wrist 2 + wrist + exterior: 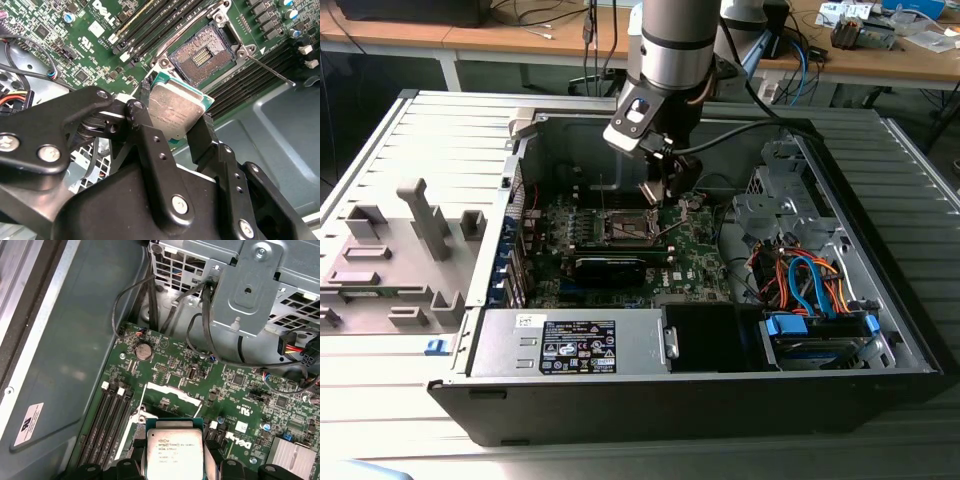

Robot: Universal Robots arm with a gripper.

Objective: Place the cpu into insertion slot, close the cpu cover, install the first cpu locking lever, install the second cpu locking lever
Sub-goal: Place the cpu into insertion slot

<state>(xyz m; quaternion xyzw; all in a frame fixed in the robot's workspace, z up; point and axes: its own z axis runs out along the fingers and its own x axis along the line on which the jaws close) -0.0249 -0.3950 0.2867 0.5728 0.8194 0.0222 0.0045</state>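
1. In the exterior view the insertion slot [630, 228] was found on the green motherboard [695, 255], lower than the gripper [663, 192] and offset from it toward the exterior view's left.
2. The gripper was about half open around the cpu [176, 109]. In the second wrist view the chip was pinched by two opposite edges between black metal fingers [200, 137].
3. The cpu was held clear of the slot, which lay beyond the fingertips. The two were judged not yet aligned, with the chip's flat face roughly parallel to the board.
4. A matte silver-grey lid on a green substrate was shown by the square chip. A brownish-gold, finely grained contact field inside a silver rim was shown by the slot.
5. A thin, bare metal locking lever [272, 71] was seen angling away from the slot's rim, and was judged unlatched.
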